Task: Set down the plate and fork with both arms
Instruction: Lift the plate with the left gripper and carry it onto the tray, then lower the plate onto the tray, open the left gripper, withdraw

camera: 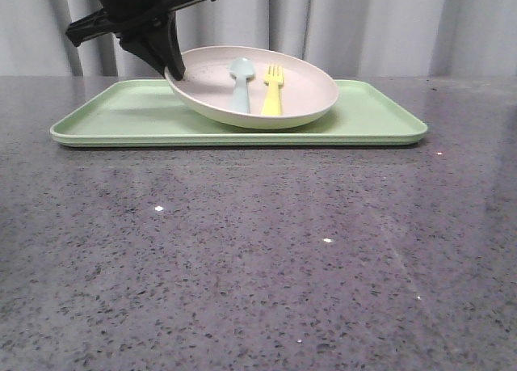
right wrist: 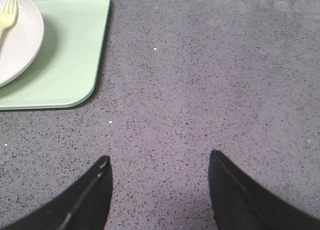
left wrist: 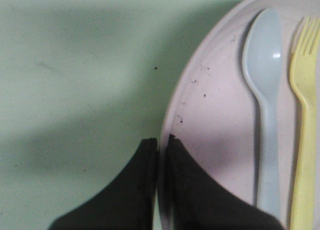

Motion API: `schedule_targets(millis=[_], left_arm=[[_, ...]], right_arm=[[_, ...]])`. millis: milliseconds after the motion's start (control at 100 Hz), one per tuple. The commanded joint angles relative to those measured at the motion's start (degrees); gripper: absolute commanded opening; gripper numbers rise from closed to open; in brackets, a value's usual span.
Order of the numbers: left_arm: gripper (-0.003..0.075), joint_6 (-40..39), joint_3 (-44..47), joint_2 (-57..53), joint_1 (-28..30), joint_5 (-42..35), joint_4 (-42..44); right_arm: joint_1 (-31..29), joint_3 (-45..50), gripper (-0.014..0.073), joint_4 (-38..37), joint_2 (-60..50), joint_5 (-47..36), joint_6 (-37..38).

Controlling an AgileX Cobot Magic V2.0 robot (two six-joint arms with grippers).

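Observation:
The cream-pink plate (camera: 303, 92) is tilted above the green tray, its left rim raised. My left gripper (camera: 174, 70) is shut on that left rim; the left wrist view shows the plate (left wrist: 210, 109) rim pinched between the two black fingers (left wrist: 162, 140). The yellow fork (camera: 274, 88) lies inside the plate, tines toward the back, and appears in the left wrist view as the fork (left wrist: 302, 115). My right gripper (right wrist: 160, 160) hangs open over bare table, right of the tray, with nothing between its fingers. It is outside the front view.
A pale blue spoon (camera: 241, 82) lies in the plate beside the fork. The light green tray (camera: 105, 116) sits at the back of the grey speckled table (camera: 258, 258). Its right corner (right wrist: 75, 49) shows in the right wrist view. Curtains hang behind.

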Motion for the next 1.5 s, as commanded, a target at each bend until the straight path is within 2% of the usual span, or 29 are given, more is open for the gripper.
schedule_targets(millis=[0, 450, 520, 710, 850, 1100, 1320, 1490], left_arm=[[-0.002, -0.8, -2.2, -3.1, -0.5, -2.2, -1.2], [-0.0015, -2.0, -2.2, -2.6, 0.0, -1.1, -1.1], [0.0016, -2.0, -2.2, -2.6, 0.2, -0.9, -1.1], [0.0175, -2.0, -2.2, -2.6, 0.9, -0.9, -1.0], [0.0234, -2.0, -2.2, -2.6, 1.0, -0.7, 0.5], [0.023, -2.0, -2.2, -4.0, 1.0, 0.4, 2.8], [0.023, -2.0, -1.8, -9.5, 0.8, 2.4, 10.2], [0.023, -2.0, 2.3, -15.9, 0.8, 1.9, 15.1]], right_arm=[[-0.4, -2.0, 0.0437, -0.4, 0.5, -3.7, -0.5], [-0.4, -2.0, 0.0437, -0.4, 0.5, -3.7, -0.5], [-0.4, -2.0, 0.0437, -0.4, 0.5, -3.7, -0.5], [-0.4, -2.0, 0.0437, -0.4, 0.5, -3.7, -0.5], [-0.4, -2.0, 0.0437, -0.4, 0.5, -3.7, -0.5], [-0.4, -2.0, 0.0437, -0.4, 0.5, -3.8, -0.5], [1.7, -2.6, 0.0437, -0.4, 1.6, -3.1, -0.5], [3.6, -7.3, 0.0437, -0.4, 6.0, -0.4, -0.5]])
